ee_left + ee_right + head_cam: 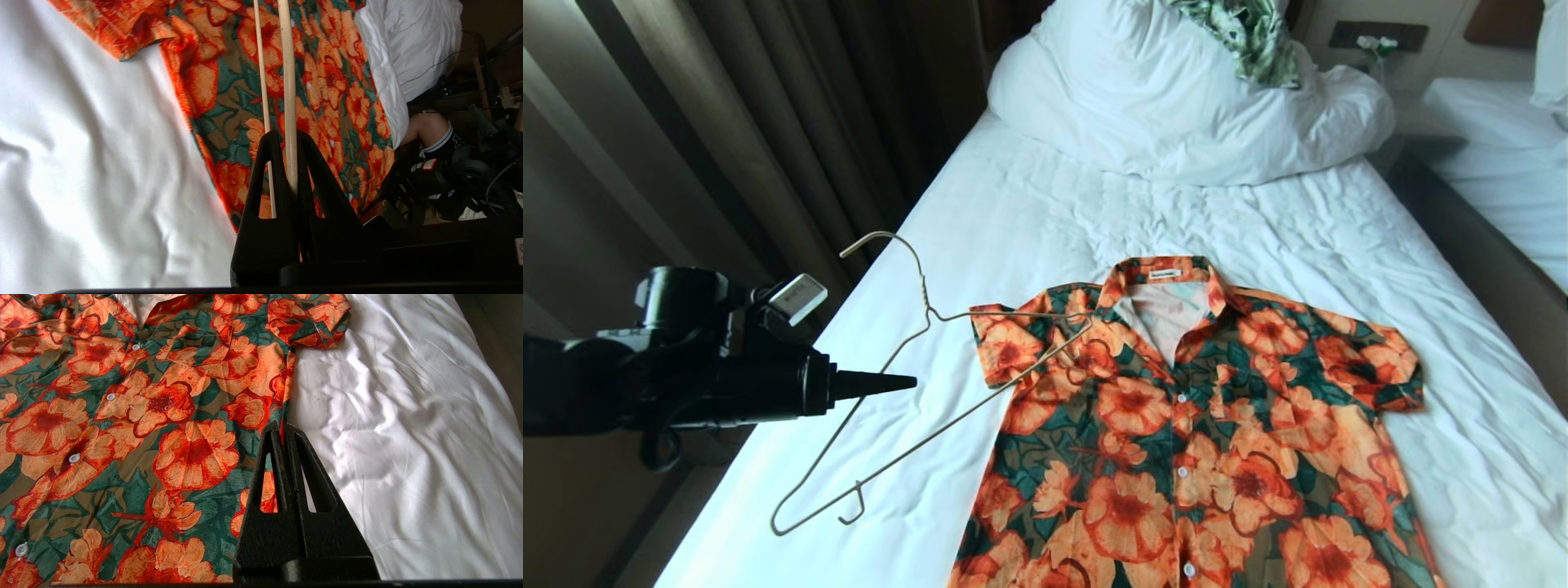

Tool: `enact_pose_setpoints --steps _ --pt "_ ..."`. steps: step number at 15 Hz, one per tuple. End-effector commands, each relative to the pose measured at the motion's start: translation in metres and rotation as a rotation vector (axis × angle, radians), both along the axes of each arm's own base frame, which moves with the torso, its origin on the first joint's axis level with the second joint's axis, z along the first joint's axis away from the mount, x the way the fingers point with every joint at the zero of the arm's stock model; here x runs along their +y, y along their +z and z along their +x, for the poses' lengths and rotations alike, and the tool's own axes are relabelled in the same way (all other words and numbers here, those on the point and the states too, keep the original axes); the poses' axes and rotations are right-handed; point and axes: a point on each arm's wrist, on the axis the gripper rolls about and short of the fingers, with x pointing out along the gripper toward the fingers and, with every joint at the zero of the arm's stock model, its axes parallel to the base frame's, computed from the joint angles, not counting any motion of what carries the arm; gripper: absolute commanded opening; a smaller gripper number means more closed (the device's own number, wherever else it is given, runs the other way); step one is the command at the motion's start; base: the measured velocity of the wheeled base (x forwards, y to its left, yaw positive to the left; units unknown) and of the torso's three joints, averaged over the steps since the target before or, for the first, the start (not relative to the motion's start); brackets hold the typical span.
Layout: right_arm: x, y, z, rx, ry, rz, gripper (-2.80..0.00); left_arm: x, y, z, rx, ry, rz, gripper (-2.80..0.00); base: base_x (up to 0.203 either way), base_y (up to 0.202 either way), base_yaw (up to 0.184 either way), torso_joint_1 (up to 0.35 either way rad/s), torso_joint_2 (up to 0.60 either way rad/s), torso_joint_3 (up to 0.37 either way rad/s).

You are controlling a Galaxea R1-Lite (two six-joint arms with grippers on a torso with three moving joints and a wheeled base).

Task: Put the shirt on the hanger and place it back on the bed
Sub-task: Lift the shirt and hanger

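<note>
The shirt (pixel 1217 441), orange flowers on dark green, lies flat and buttoned on the bed (pixel 1029 212) with its collar toward the pillow. The cream wire hanger (pixel 947 419) is tilted beside the shirt's sleeve on the left, one corner over the shoulder. My left gripper (pixel 911 381) comes in level from the left. Its wrist view shows it (pixel 288 136) shut on one hanger (pixel 289 81) wire, above the shirt (pixel 327 81) and sheet (pixel 81 163). My right gripper (pixel 282 428) is out of the head view. It is shut and empty over the shirt's (pixel 122 437) side edge.
A bunched white duvet (pixel 1160 98) lies at the head of the bed with a green-and-white garment (pixel 1250 33) on it. Dark curtains (pixel 727 122) hang to the left. A second bed (pixel 1503 139) stands to the right. A person's leg (pixel 429 126) shows past the bed's foot.
</note>
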Motion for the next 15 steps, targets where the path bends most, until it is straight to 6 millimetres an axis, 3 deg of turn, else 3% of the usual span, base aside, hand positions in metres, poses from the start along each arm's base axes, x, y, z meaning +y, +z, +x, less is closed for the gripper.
enact_pose_setpoints --steps 1,8,15 --pt "0.000 0.000 0.000 -0.001 0.001 0.000 -2.80 -0.006 0.029 -0.027 -0.094 -0.017 -0.007 -2.80 0.000 0.000 0.000 0.000 0.00 0.000" --pt "0.000 0.000 0.000 -0.001 0.001 0.002 -2.80 -0.025 0.065 -0.066 -0.171 -0.094 -0.036 -2.80 0.000 0.000 0.000 0.000 0.00 0.000" --pt "0.000 0.000 0.000 -0.001 0.001 0.002 -2.80 -0.059 0.107 -0.118 -0.333 -0.295 -0.088 -2.80 0.000 0.000 0.000 0.000 0.00 0.000"
